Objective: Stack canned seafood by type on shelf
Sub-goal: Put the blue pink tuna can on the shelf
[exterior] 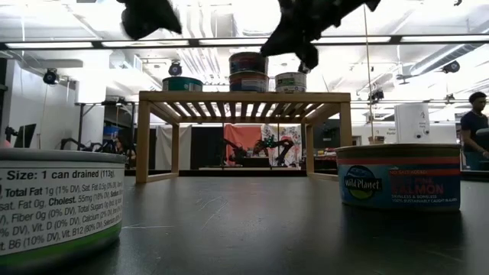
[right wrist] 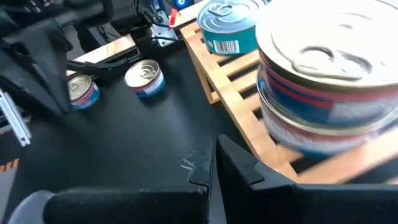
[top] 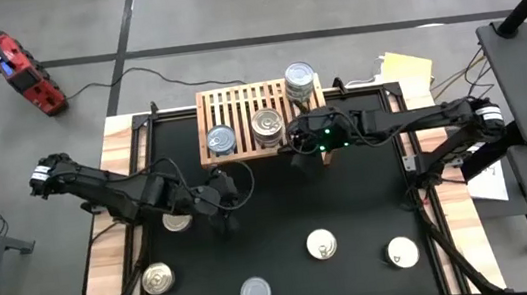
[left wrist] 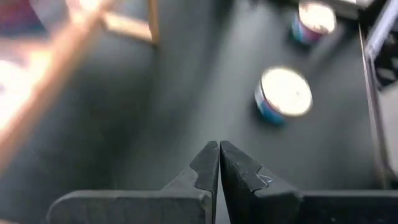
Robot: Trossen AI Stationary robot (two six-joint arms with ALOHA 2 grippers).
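The light-wood shelf (top: 239, 110) stands at the table's far middle. On its slatted top are a teal can (top: 220, 140), a two-can stack (right wrist: 329, 81) and another can (top: 301, 80) at its far right corner. Several more cans of seafood rest on the black mat: (top: 158, 278), (top: 255, 293), (top: 322, 245), (top: 402, 251). One more can (top: 178, 219) lies half under the left arm. My right gripper (right wrist: 213, 163) hangs shut and empty beside the shelf's near edge, close to the stack. My left gripper (left wrist: 219, 163) is shut and empty above the mat, left of centre.
Bare mat lies between the two grippers and in front of the shelf. In the low view two cans sit close to the near edge, one at left (exterior: 57, 202) and one at right (exterior: 401, 176). Bare wooden table strips (top: 106, 257) border the mat. A person (exterior: 477, 126) stands in the room behind.
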